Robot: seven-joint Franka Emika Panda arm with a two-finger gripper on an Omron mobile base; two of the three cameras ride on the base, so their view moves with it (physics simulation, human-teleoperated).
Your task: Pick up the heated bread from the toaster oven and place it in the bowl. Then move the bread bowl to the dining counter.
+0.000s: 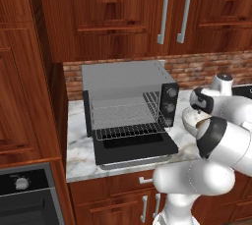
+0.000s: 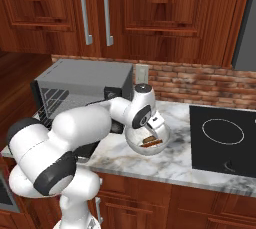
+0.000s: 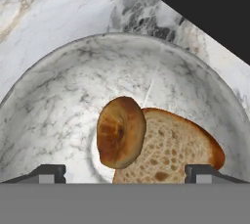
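The claw [image 3: 125, 171] was seen poised directly over the bowl [image 3: 58, 100], fingertips [image 3: 46, 173] spread wide to either side of the hand view, nothing held between them. Two pieces of bread were counted in the bowl: a sliced piece [image 3: 180, 152] lying flat and a small round bagel-like piece [image 3: 121, 131] leaning on it; which one came out of the toaster oven could not be told. In the right base view the bowl [image 2: 134, 145] was seen on the marble bench [image 2: 175, 165], just beside the toaster oven [image 2: 80, 80] and between it and the black cooktop [image 2: 225, 140], with the bread [image 2: 149, 141] showing as a brown strip inside it. In the left base view the toaster oven [image 1: 123, 79] stood with its door [image 1: 135, 150] dropped open and its wire rack [image 1: 128, 130] bare. Judged step: bread placement done, bowl transfer not yet started. Next move judged to call for a grip on the bowl rim, jaws straddling the wall, then a level lift so the bread is not tipped out, then a base drive to the dining counter. Counts: one bowl, one toaster oven, two bread pieces, one cooktop.
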